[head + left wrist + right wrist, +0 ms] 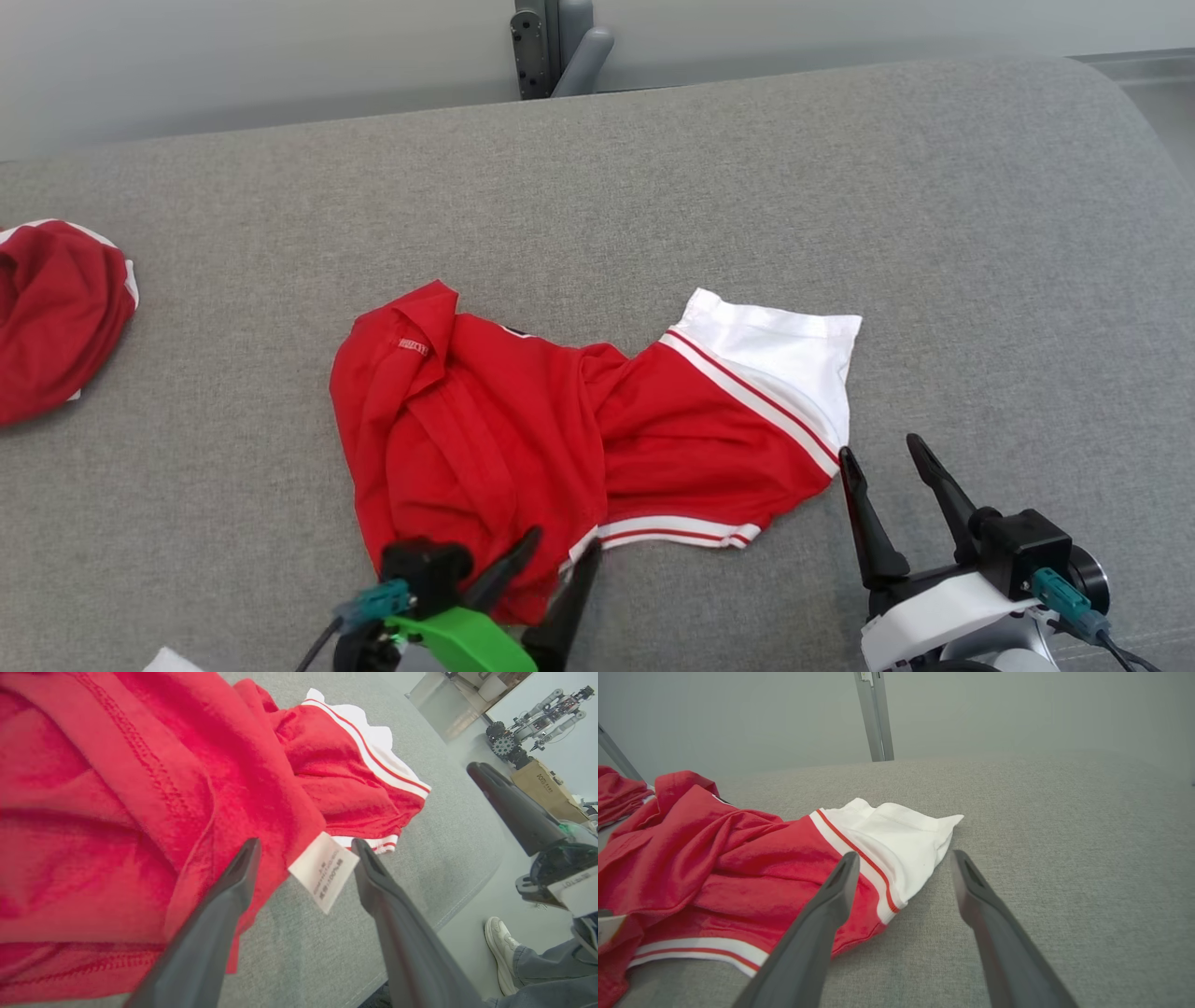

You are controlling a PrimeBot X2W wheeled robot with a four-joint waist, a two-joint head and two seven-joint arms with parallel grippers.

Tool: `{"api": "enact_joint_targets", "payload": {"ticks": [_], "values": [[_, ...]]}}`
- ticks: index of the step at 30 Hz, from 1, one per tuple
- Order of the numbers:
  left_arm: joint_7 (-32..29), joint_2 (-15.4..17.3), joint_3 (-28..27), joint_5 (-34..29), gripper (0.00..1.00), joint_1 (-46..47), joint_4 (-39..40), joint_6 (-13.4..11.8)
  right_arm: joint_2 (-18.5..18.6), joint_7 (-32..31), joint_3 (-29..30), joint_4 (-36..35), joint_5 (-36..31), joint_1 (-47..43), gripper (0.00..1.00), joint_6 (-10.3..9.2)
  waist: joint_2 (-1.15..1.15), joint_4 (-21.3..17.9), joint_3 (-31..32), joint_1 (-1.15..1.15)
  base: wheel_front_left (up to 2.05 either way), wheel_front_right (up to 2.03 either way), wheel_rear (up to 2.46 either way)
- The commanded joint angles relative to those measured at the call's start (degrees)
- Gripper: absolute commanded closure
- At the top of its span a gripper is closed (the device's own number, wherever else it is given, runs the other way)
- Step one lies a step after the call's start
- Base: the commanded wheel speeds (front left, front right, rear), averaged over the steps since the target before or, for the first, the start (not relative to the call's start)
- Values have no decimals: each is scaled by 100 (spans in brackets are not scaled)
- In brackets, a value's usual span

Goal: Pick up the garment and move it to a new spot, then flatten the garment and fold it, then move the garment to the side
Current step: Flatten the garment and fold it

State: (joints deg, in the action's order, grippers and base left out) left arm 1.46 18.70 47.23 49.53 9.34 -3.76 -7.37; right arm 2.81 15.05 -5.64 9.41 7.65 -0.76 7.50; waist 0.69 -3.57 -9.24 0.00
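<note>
garment (523, 429): soft red knit, visible seam stitching, white ribbed trim with thin red stripes, one white panel at its right end; white care label (324, 870) sticks out of the near hem

gripper fingers long, dark, matte, tapering to points; green part on the left wrist, white shell on the right

surface (840, 187): grey woven fabric, padded look, rounded far-right corner. pale grey wall behind, grey metal post (551, 47) at the far edge. left wrist view shows smooth floor beyond the surface edge, a cardboard box (542, 784), another robot arm rig (537, 714) further back, plus a person's white shoe (500, 947) and denim leg

garment sits mid-surface toward the near edge, crumpled and twisted at the middle, left half bunched with a fold running down it, right half flatter. second red garment (56, 317) balled up at the far left, well apart

left gripper (564, 541): at the garment's near hem, jaws wide apart, label hanging between the tips, nothing clamped

right gripper (879, 446): jaws fully spread, empty, just beside the garment's lower right corner, tips close to the white panel
</note>
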Motion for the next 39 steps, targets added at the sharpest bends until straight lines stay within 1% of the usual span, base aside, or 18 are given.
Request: {"api": "enact_joint_targets", "payload": {"ticks": [1,3,6,7,10,13,17,19,22,25,26,27,28,29,32,36,38,39], "values": [[111,174,-122,-5,0,-158,74,-94,16,19,24,2,0,-11,0,-2,-69,-4,8,0,0,0,0],[223,296,-258,62,0,-355,273,-213,17,19,45,-6,2,-30,0,-1,-69,0,5,0,0,0,0],[271,654,-388,-30,0,-684,597,-488,15,19,72,-27,13,-73,0,-1,-69,35,-8,0,0,0,0],[257,720,-398,-28,0,-788,718,-563,15,19,77,-31,21,-72,0,-1,-69,51,-24,0,0,0,0],[206,835,-394,27,0,-947,929,-621,16,19,81,-40,39,-55,0,-2,-69,90,-54,0,0,0,0],[128,969,-366,-5,0,-916,939,-553,15,19,58,-31,33,7,0,-1,-69,167,-93,0,0,0,0],[155,777,-383,61,0,-676,594,-460,18,19,2,9,9,98,0,-1,-69,196,-107,0,0,0,0],[157,671,-357,135,0,-599,428,-335,16,19,-17,19,2,127,0,-2,-69,176,-108,0,0,0,0],[147,554,-280,231,0,-462,246,-51,17,19,-8,23,-10,144,0,-1,-69,138,-109,0,0,0,0],[135,482,-208,240,0,-366,58,121,15,19,-5,20,-5,93,0,-1,-69,103,-101,0,0,0,0],[136,450,-204,280,31,-359,23,153,16,19,-3,22,2,70,0,-1,-69,92,-100,0,0,0,0],[156,433,-219,310,79,-343,-6,181,16,19,3,27,17,50,0,-1,-69,81,-98,0,0,0,0],[175,424,-271,353,100,-351,-40,191,16,19,-3,27,28,35,0,-1,-69,69,-101,0,0,0,0],[167,445,-314,400,100,-374,-68,203,16,19,1,34,45,27,0,-1,-69,59,-103,0,0,0,0],[222,708,-616,656,100,-388,97,302,16,19,6,31,90,48,0,-1,-69,30,-109,0,0,0,0],[81,1237,-982,717,100,-28,429,458,15,19,0,22,88,107,0,-1,-69,41,-149,0,0,0,0],[-93,1529,-1187,714,100,294,560,490,16,19,-26,34,89,171,0,-1,-69,30,-183,0,0,0,0],[-213,1621,-1276,753,100,503,619,515,16,19,-35,35,89,218,0,-2,-69,23,-206,0,0,0,0]]}}
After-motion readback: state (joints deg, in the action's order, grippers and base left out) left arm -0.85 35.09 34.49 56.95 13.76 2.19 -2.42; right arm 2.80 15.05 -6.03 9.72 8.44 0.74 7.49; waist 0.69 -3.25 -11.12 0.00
